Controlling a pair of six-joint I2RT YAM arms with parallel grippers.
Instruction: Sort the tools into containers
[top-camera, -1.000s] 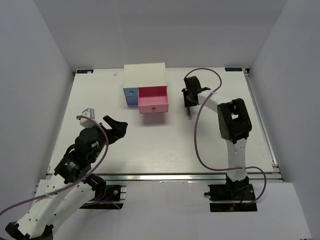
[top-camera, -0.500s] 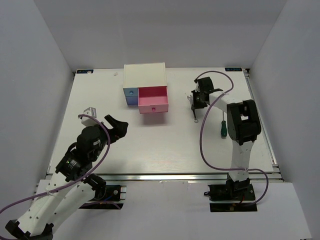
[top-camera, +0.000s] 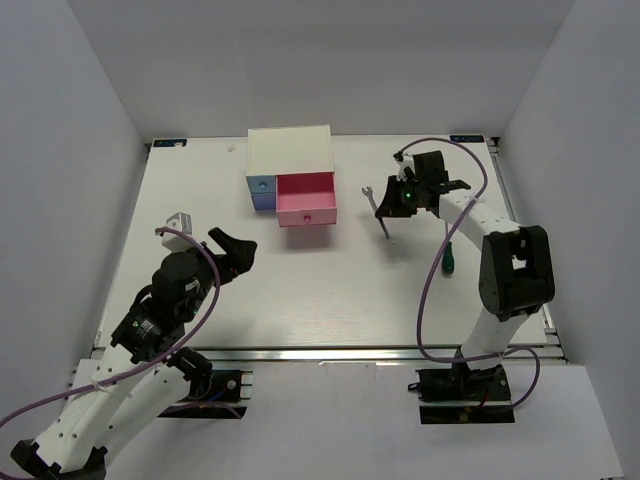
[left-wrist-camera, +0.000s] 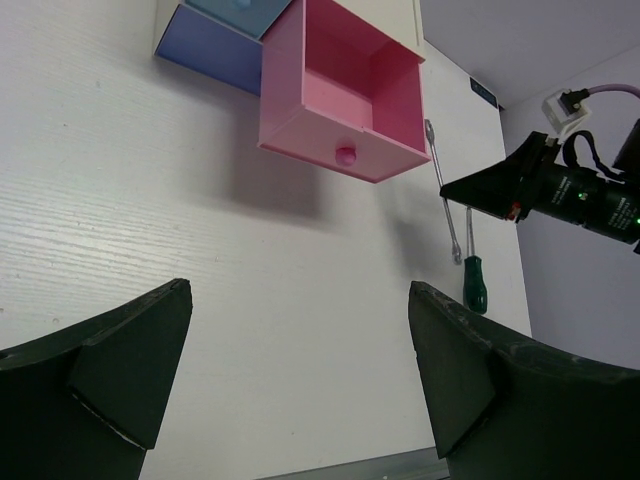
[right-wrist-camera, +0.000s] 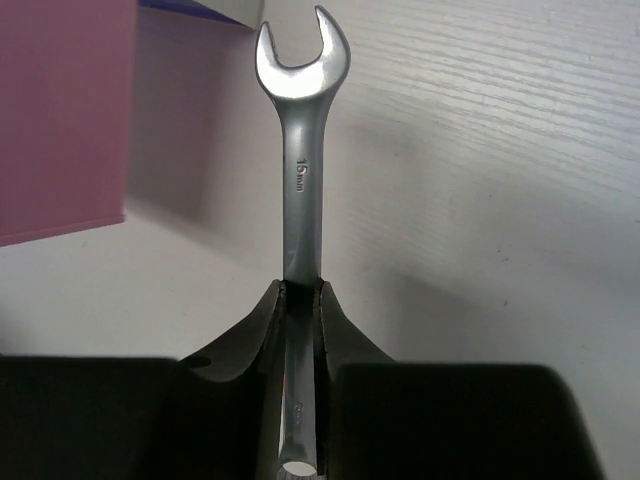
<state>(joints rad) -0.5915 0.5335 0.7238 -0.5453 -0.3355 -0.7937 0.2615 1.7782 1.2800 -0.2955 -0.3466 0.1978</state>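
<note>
My right gripper clamps the slim silver wrench by its shank, head toward twelve o'clock, at three o'clock of the pink drawer. Stiff, slick steel, I judge; pinched across the flats it should not pivot. My left gripper gapes.

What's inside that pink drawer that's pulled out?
Nothing that shows: from above, the pink drawer has a bare pink floor. Any part tucked under the white cabinet is hidden. The wrench is outside it, gripped in the right claw.
</note>
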